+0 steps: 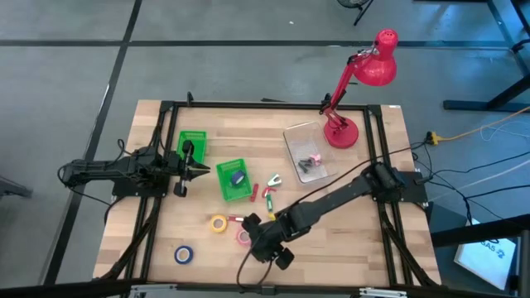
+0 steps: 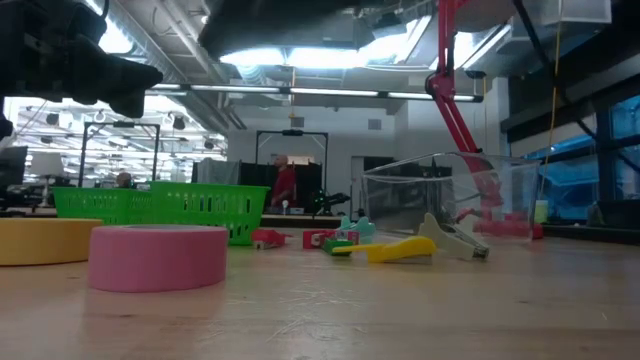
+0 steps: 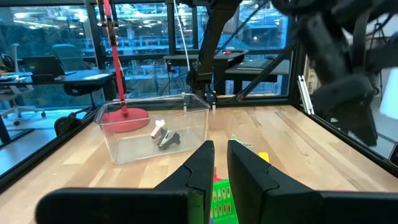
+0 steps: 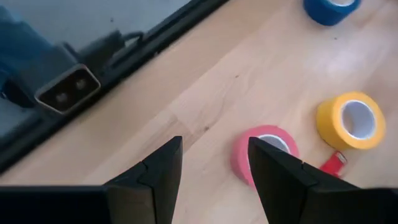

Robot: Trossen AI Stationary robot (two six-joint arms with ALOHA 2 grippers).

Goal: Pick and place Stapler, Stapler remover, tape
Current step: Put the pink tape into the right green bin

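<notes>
The right gripper (image 4: pixel 211 168) is held open and empty just beside the pink tape (image 4: pixel 264 152), probably lined up for a grasp. The yellow tape (image 4: pixel 350 120) lies near, the blue (image 4: pixel 329 7) farther, with bare table (image 1: pixel 348 248) around. The left gripper (image 1: pixel 197 170), nearly closed and empty, is parked between two green bins (image 1: pixel 233 180).

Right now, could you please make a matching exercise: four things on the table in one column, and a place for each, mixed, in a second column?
Things:
1. pink tape
2. blue tape
3. red lamp
4. clear box

Places:
A. far edge of the table, beside the clear box
B. just beyond the open right gripper
C. holds small dark and white items
D. alone near the table's front left corner

Pairs: 1-B, 2-D, 3-A, 4-C
</notes>
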